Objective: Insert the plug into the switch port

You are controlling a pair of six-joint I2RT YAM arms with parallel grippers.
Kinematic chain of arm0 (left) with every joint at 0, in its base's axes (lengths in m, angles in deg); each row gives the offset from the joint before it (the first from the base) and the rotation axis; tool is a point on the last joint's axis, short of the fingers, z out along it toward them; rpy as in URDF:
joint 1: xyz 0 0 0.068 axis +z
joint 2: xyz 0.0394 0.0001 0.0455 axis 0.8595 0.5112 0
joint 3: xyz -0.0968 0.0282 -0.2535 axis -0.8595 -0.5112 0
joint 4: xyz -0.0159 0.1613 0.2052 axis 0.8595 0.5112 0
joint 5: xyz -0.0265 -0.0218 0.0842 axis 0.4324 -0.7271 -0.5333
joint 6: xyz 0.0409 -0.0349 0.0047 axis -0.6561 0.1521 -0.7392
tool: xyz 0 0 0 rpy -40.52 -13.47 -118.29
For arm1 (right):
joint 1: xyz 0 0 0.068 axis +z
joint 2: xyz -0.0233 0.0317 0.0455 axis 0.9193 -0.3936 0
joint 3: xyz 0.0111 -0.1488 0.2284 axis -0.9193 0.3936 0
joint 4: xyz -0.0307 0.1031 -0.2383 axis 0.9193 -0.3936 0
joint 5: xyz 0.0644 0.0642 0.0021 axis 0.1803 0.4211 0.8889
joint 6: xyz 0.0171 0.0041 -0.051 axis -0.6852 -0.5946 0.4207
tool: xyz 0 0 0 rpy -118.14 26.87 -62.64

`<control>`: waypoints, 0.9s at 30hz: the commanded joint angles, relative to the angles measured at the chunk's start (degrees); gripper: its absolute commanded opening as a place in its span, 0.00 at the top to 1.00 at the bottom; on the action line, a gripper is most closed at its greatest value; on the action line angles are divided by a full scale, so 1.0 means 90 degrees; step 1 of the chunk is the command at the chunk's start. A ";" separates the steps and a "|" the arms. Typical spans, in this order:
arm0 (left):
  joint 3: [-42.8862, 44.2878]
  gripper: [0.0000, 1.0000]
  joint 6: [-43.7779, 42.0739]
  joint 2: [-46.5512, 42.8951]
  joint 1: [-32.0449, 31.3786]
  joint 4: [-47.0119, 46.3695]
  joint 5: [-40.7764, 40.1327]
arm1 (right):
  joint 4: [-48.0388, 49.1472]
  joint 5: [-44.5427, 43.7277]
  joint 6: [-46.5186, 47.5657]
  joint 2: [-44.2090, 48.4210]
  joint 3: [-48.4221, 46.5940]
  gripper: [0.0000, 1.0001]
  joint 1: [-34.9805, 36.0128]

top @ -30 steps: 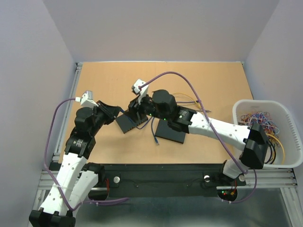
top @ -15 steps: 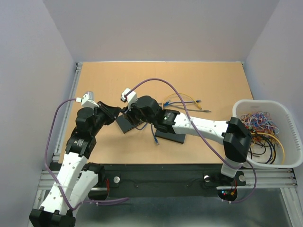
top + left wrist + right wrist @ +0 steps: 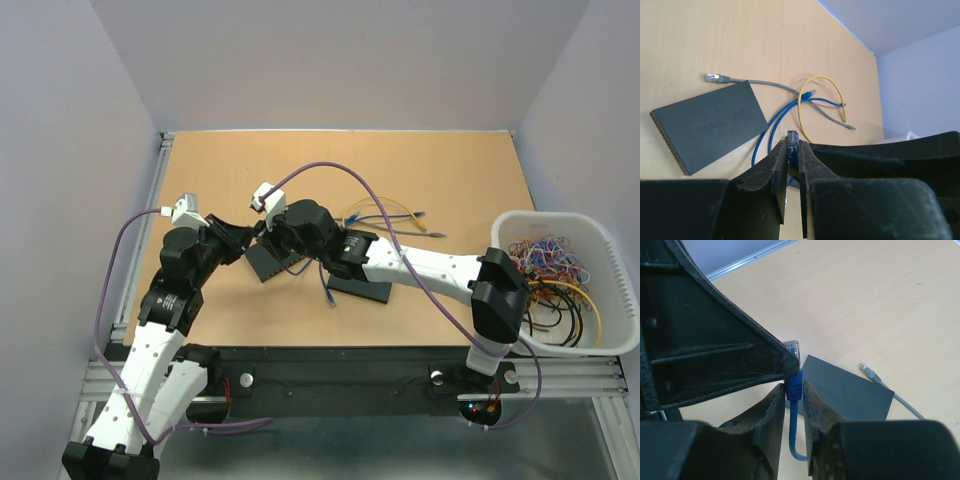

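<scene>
A blue cable's plug (image 3: 794,384) is between both grippers above the table. My left gripper (image 3: 793,146) is shut on the plug body (image 3: 792,136), whose contacts stick out past the tips. My right gripper (image 3: 795,390) is closing on the blue ribbed boot just behind it, and the clear plug tip (image 3: 791,347) pokes out beside the left finger. In the top view the left gripper (image 3: 248,241) and right gripper (image 3: 268,233) meet over a black switch (image 3: 268,263). A second black switch (image 3: 362,288) lies to the right. The plug itself is hidden in the top view.
Loose yellow (image 3: 385,207), grey (image 3: 765,84) and blue (image 3: 771,125) cables lie on the wooden table right of the switches. The blue cable's tail (image 3: 327,293) hangs to the table. A white bin (image 3: 520,222) full of cables stands at the right edge.
My right arm has swung left, bringing its gripper up against the left gripper's tips. The left arm has stayed almost still.
</scene>
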 commanded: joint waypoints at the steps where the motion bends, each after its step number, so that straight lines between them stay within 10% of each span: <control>1: -0.0046 1.00 -0.0112 -0.0141 -0.0026 -0.0285 0.0099 | 0.0359 -0.0056 0.0001 -0.0083 -0.0374 0.75 0.0008; 18: -0.0192 1.00 -0.0181 -0.0131 -0.0026 -0.0441 0.0265 | 0.0661 0.0608 -0.0350 -0.0171 -0.0111 1.00 0.0008; 27: -0.0144 0.56 -0.0473 0.0239 -0.0026 -0.0363 0.0052 | 0.0915 0.0053 -0.0769 -0.0004 0.0767 1.00 0.0008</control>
